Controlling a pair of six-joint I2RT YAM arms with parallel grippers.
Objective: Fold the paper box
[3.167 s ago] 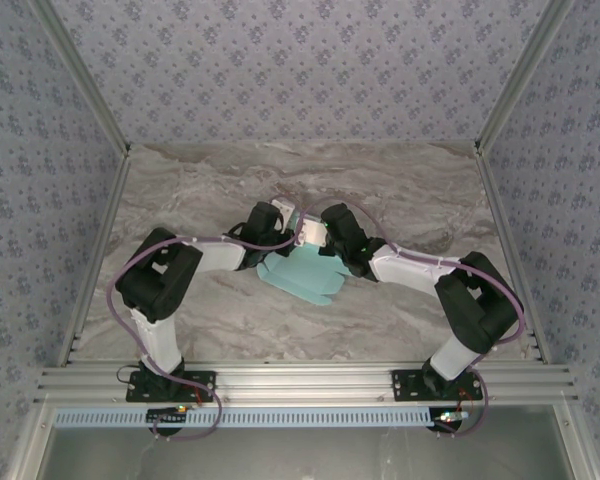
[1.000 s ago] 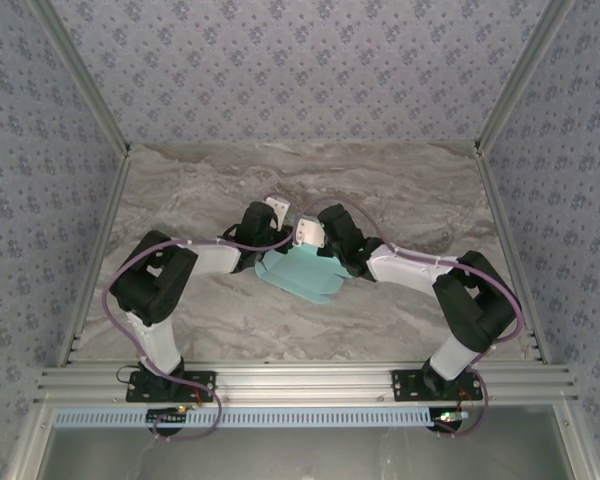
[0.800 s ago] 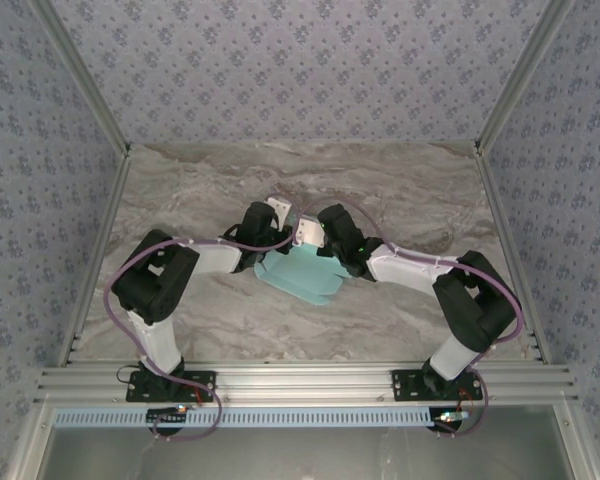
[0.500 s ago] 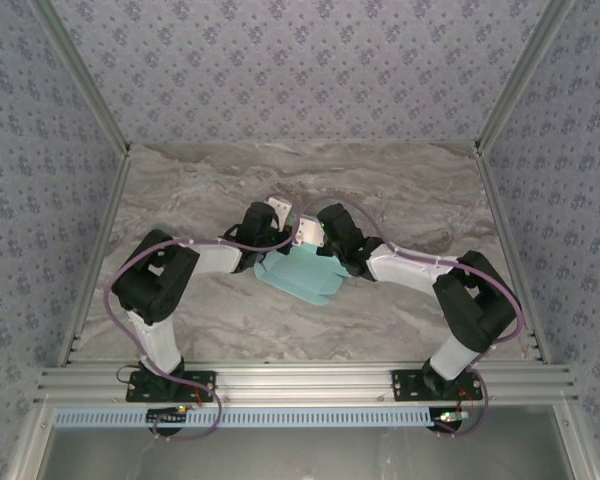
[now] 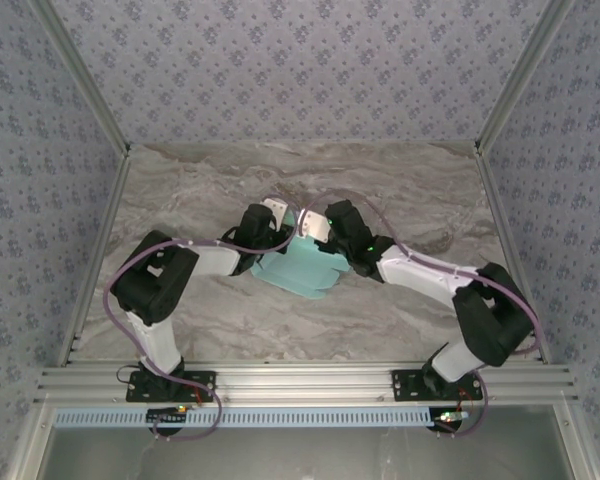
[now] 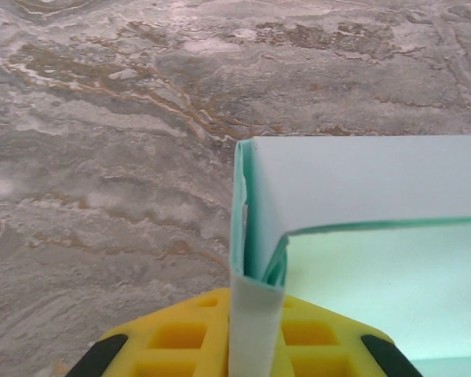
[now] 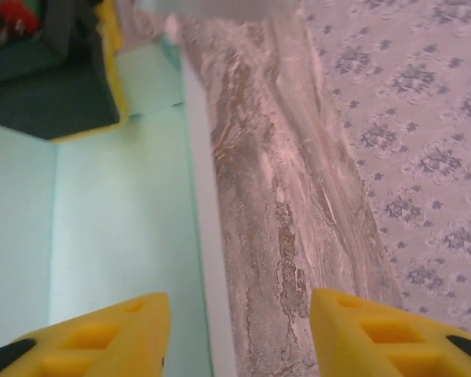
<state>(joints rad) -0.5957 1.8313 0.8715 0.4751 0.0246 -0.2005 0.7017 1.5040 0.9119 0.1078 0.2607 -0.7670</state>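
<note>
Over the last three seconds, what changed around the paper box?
The right gripper opened, fingers now apart over the edge of the paper box, and its elbow swung outward to the right. The left gripper closed tighter on the box's folded corner. The box stayed roughly where it was on the table.

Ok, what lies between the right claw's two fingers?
In the right wrist view, the open right claw straddles an edge of the paper box and a strip of bare marble table.
</note>
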